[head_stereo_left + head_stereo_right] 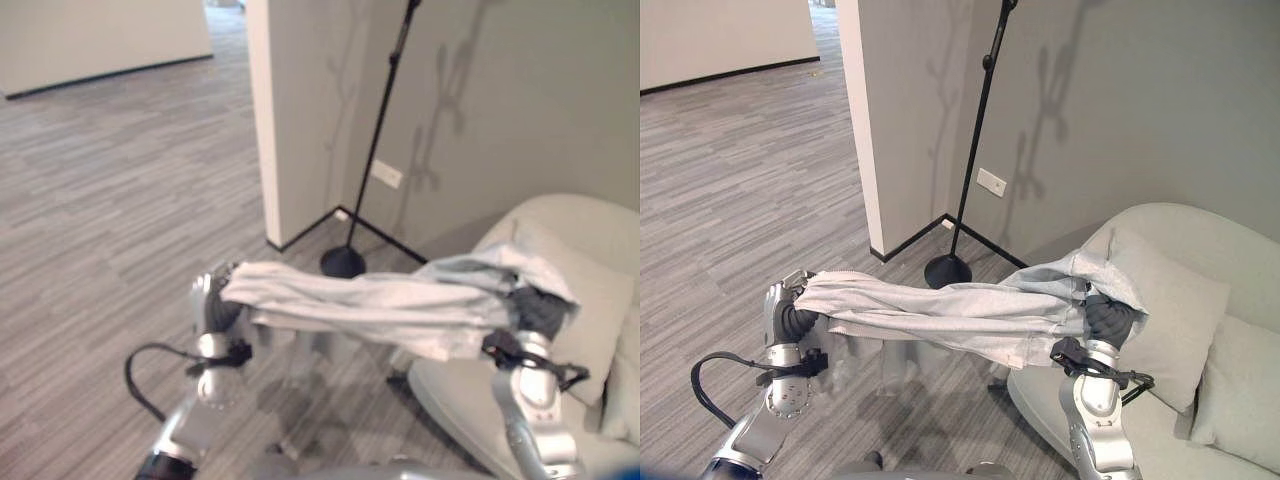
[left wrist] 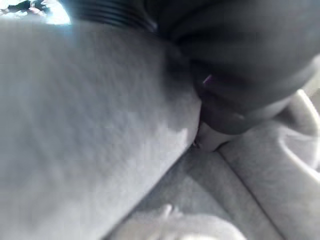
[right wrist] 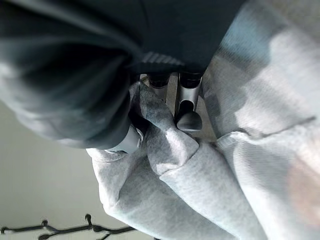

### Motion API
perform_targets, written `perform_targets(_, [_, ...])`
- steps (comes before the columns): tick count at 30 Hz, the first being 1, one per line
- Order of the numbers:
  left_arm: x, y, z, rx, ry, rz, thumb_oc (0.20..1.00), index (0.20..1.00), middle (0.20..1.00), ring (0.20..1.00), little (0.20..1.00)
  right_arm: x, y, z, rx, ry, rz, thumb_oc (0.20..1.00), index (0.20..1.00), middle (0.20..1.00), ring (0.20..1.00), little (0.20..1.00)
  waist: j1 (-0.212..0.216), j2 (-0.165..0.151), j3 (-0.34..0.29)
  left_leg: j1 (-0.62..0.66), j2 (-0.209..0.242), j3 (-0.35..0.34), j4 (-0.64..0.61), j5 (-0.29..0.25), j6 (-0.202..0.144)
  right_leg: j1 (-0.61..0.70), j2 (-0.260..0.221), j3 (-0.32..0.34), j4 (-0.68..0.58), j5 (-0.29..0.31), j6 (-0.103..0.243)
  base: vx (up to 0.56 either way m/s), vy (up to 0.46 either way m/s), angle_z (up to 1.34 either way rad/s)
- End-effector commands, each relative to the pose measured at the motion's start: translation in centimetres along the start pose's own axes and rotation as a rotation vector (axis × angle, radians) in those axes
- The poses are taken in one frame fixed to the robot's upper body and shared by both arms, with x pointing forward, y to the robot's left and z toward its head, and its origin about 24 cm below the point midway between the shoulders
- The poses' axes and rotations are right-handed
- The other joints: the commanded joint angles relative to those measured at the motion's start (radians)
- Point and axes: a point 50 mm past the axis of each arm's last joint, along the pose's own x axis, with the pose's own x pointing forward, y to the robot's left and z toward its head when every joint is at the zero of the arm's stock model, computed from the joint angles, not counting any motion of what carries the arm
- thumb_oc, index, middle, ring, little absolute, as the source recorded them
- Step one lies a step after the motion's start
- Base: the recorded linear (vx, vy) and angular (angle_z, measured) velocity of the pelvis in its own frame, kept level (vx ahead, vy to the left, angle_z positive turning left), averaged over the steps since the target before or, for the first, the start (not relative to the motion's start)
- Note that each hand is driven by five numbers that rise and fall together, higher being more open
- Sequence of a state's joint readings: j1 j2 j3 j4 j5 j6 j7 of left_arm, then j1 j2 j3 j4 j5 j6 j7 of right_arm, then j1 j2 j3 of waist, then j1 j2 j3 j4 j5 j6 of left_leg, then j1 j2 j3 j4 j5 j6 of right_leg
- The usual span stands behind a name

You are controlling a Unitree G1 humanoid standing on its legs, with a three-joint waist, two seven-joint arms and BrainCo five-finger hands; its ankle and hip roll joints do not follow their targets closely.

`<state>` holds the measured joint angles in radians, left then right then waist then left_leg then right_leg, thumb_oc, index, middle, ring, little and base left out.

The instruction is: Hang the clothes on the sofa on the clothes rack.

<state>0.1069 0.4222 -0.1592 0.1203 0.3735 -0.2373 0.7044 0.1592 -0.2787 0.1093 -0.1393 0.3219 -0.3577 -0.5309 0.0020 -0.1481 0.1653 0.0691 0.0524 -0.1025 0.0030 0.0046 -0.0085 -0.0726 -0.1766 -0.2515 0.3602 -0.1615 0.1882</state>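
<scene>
Light grey garment stretched out in mid-air between both hands, well above the grey wood-patterned floor, sagging a little in the middle. Left hand up at the garment's end farthest from the sofa, cloth draped over the top of it; fingers curled shut on the fabric. In the left wrist view, just the dark ribbed cover pressed against grey cloth, no fingers to read. Right hand raised just in front of the sofa, the other end of the garment bunched over it and spilling toward the sofa's backrest. Right wrist view clearer: dark-tipped silver fingers curled down against a fold of the grey fabric, thumb tucked in beside it, cloth pinched between them. Pale cream sofa with a loose cushion lying on its seat, farther from the garment than the right hand. Clothes rack, a thin black pole on a round black base, standing beyond the garment, beside the sofa and close to the grey wall, next to the white pillar corner. Garment hanging clear of the rack, not touching the pole. Branching top of the rack glimpsed in the right wrist view against the pale wall.
</scene>
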Motion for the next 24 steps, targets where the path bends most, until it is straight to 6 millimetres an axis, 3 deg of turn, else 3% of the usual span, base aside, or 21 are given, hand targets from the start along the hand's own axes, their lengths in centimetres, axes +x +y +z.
perform_targets(1, [1.5,0.6,3.0,-0.067,-0.171,0.030,0.200,0.200,0.200,0.200,0.200,1.4,0.6,2.8,0.021,-0.179,0.020,0.200,0.200,0.200,0.200,0.200,-0.011,-0.004,-0.076,0.180,-0.109,0.014,-0.010,-0.193,0.045,-0.044,0.108,-0.039,-0.328,0.277,-0.071,0.50,0.019,0.53])
perform_targets(3, [1.2,0.3,3.1,-0.110,-0.157,0.012,0.200,0.200,0.200,0.200,0.200,1.4,0.7,2.2,0.033,-0.144,0.029,0.200,0.200,0.200,0.200,0.200,-0.014,0.011,-0.106,0.176,-0.096,0.049,0.088,-0.220,0.022,0.003,0.116,-0.047,-0.339,0.257,-0.079,0.42,0.008,0.46])
perform_targets(4, [1.6,0.3,3.4,-0.127,-0.169,0.008,0.200,0.200,0.200,0.200,0.200,1.6,1.0,2.2,0.038,-0.144,0.046,0.200,0.200,0.200,0.200,0.200,-0.011,0.022,-0.105,0.151,-0.082,0.088,0.188,-0.192,-0.008,0.031,0.126,-0.054,-0.353,0.254,-0.080,0.24,-0.003,-0.13])
perform_targets(5, [1.7,0.4,3.7,-0.132,-0.187,0.003,0.200,0.200,0.200,0.200,0.200,1.7,1.1,2.3,0.035,-0.150,0.054,0.200,0.200,0.200,0.200,0.200,-0.010,0.012,-0.098,0.096,-0.073,0.121,0.295,-0.160,-0.021,0.044,0.116,-0.051,-0.365,0.258,-0.086,0.18,-0.011,-0.31])
perform_targets(6, [2.0,0.7,4.0,-0.124,-0.214,0.011,0.200,0.200,0.200,0.200,0.200,2.0,1.1,2.5,0.022,-0.168,0.067,0.200,0.200,0.200,0.200,0.200,-0.002,0.012,-0.087,0.035,-0.030,0.174,0.420,-0.105,-0.051,0.074,0.119,-0.054,-0.380,0.250,-0.096,0.05,-0.008,-0.25])
perform_targets(7, [2.1,0.7,4.0,-0.124,-0.216,0.011,0.200,0.200,0.200,0.200,0.200,2.1,1.1,2.5,0.023,-0.170,0.066,0.200,0.200,0.200,0.200,0.200,-0.002,0.010,-0.088,0.023,-0.032,0.174,0.431,-0.104,-0.051,0.070,0.117,-0.054,-0.383,0.256,-0.098,0.09,-0.020,-0.14])
perform_targets(8, [2.3,1.1,4.2,-0.149,-0.222,0.037,0.200,0.200,0.200,0.200,0.200,2.6,1.5,3.0,0.025,-0.194,0.065,0.200,0.200,0.200,0.200,0.200,0.013,-0.001,-0.067,-0.088,0.035,0.261,0.571,-0.067,-0.039,0.095,0.110,-0.056,-0.402,0.236,-0.114,0.06,-0.019,0.01])
perform_targets(11, [2.2,1.0,4.2,-0.184,-0.198,0.049,0.200,0.200,0.200,0.200,0.200,2.5,1.6,3.3,0.020,-0.210,0.074,0.200,0.200,0.200,0.200,0.200,0.032,-0.008,-0.053,-0.169,0.076,0.309,0.607,-0.099,-0.012,0.125,0.105,-0.039,-0.414,0.220,-0.120,0.09,0.027,-0.06])
perform_targets(12, [2.1,0.9,4.1,-0.193,-0.187,0.052,0.200,0.200,0.200,0.200,0.200,2.5,1.6,3.6,0.013,-0.222,0.080,0.200,0.200,0.200,0.200,0.200,0.041,-0.009,-0.045,-0.204,0.074,0.300,0.586,-0.125,-0.003,0.142,0.106,-0.023,-0.418,0.213,-0.120,0.26,0.204,-0.12])
perform_targets(13, [2.0,0.8,4.2,-0.188,-0.193,0.041,0.200,0.200,0.200,0.200,0.200,2.5,1.5,4.1,-0.002,-0.253,0.094,0.200,0.200,0.200,0.200,0.200,0.045,-0.011,-0.043,-0.223,0.048,0.263,0.446,-0.143,0.010,0.153,0.102,0.006,-0.418,0.199,-0.112,0.21,0.181,-0.14])
perform_targets(14, [2.1,0.8,4.2,-0.188,-0.194,0.041,0.200,0.200,0.200,0.200,0.200,2.5,1.5,4.1,-0.002,-0.254,0.093,0.200,0.200,0.200,0.200,0.200,0.043,-0.019,-0.046,-0.221,0.039,0.265,0.429,-0.128,0.013,0.148,0.094,0.005,-0.417,0.201,-0.112,0.22,0.215,-0.01])
perform_targets(16, [2.1,0.7,4.4,-0.184,-0.199,0.038,0.200,0.200,0.200,0.200,0.200,2.6,1.6,4.2,-0.015,-0.267,0.095,0.200,0.200,0.200,0.200,0.200,0.058,0.001,-0.050,-0.247,0.021,0.183,0.246,-0.042,-0.011,0.174,0.116,0.029,-0.415,0.171,-0.112,0.30,0.228,0.03])
perform_targets(17, [2.4,0.7,4.8,-0.175,-0.226,0.039,0.200,0.200,0.200,0.200,0.200,2.7,1.5,4.2,-0.032,-0.275,0.089,0.200,0.200,0.200,0.200,0.200,0.068,0.015,-0.053,-0.256,0.009,0.130,0.062,0.055,-0.036,0.199,0.134,0.044,-0.406,0.135,-0.121,0.43,0.287,0.05])
perform_targets(19, [2.9,0.8,5.0,-0.168,-0.242,0.058,0.200,0.200,0.200,0.200,0.200,3.0,1.5,4.1,-0.062,-0.284,0.064,0.200,0.200,0.200,0.200,0.200,0.084,0.021,-0.050,-0.288,0.015,0.111,-0.053,0.108,-0.051,0.232,0.144,0.060,-0.391,0.096,-0.129,0.37,0.215,-0.16])
perform_targets(22, [3.2,0.9,4.9,-0.130,-0.256,0.074,0.200,0.200,0.200,0.200,0.200,3.2,1.3,4.2,-0.081,-0.297,0.053,0.200,0.200,0.200,0.200,0.200,0.094,0.024,-0.054,-0.319,0.017,0.095,-0.088,0.126,-0.065,0.262,0.154,0.081,-0.372,0.060,-0.129,0.33,0.191,-0.52])
perform_targets(24, [3.9,2.2,4.3,-0.044,-0.271,0.131,0.200,0.200,0.200,0.200,0.200,3.6,1.0,4.4,-0.120,-0.316,0.039,0.200,0.200,0.200,0.200,0.200,0.110,0.026,-0.077,-0.318,0.019,0.075,-0.089,0.148,-0.066,0.295,0.149,0.115,-0.335,0.027,-0.119,0.39,0.261,-0.69])
